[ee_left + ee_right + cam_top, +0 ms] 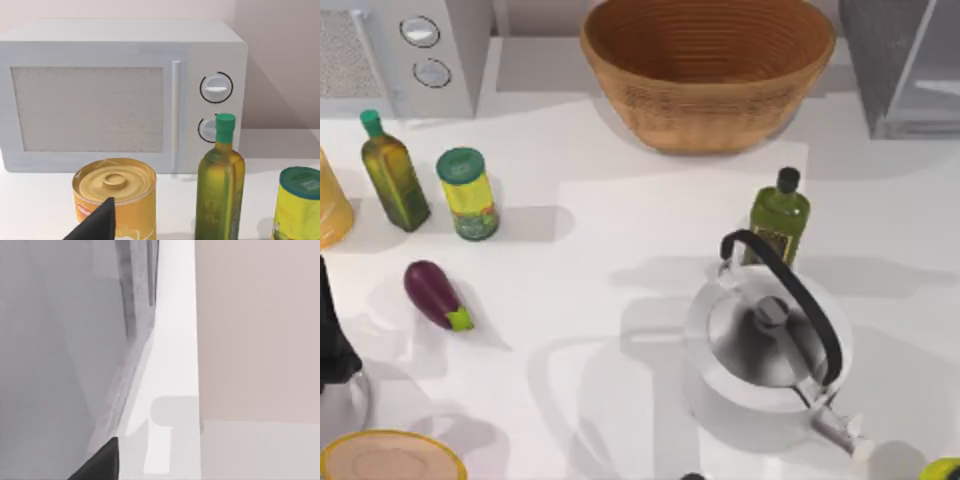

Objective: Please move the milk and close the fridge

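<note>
1. Closest to the lens on the left wrist was the left gripper point(95, 226), a dark tip low in that view; you could not tell whether it was open or closed.
2. Just past it stood a yellow can point(116, 197), with a green-capped oil bottle point(220, 185) beside it and the microwave point(120, 95) behind both.
3. From above, your left arm point(334, 340) sat at the table's 8 o'clock edge, near an eggplant point(438, 295) and a green-lidded jar point(468, 193).
4. Your right gripper point(100, 462) was up against the fridge point(60, 340); its state could not be told either.
5. From above, the fridge point(910, 60) stood at the 1 o'clock corner, and its lighter panel looked swung out, so I judged the door to be open.
6. I could not tell where the milk stood, so find it before you commit either arm.
7. As a judgement, a small carton would be light, with thin walls that dent under a hard squeeze and smooth faces that can slip.
8. Take it across two flat opposite sides, around mid-height, and keep it upright.
9. Mind the kettle point(765, 340) at 5 o'clock, the dark bottle point(779, 215) behind it and the basket point(708, 70) at 12 o'clock when you reach for the fridge.
</note>
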Available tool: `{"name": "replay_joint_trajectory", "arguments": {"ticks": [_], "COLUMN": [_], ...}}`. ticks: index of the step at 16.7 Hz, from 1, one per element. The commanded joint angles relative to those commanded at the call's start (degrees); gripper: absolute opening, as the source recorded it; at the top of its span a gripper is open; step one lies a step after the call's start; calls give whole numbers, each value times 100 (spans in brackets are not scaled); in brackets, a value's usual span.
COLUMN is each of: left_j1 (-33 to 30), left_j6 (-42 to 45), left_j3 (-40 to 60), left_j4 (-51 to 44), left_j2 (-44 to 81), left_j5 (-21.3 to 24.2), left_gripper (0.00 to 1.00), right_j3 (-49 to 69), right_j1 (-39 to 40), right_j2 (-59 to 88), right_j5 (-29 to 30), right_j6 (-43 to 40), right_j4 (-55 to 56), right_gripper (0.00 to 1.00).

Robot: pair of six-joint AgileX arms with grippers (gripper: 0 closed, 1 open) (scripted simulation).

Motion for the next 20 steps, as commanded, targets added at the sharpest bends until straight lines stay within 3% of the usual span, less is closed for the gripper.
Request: {"name": "replay_joint_trajectory", "arguments": {"ticks": [3, 11, 17, 20], "left_j1": [0, 0, 0, 0], "left_j6": [0, 0, 0, 0], "left_j3": [0, 0, 0, 0], "left_j4": [0, 0, 0, 0], "left_j2": [0, 0, 0, 0], "left_j5": [0, 0, 0, 0], "left_gripper": [100, 100, 100, 100], "right_j3": [-211, -869, -1422, -1665], "right_j1": [497, 2796, 4717, 5144], "right_j2": [-107, -603, -965, -1171], "right_j5": [392, 2131, 3735, 4069], "right_j6": [373, 1859, 3239, 3547], "right_j4": [249, 1068, 1716, 1973], "right_gripper": [100, 100, 100, 100]}}
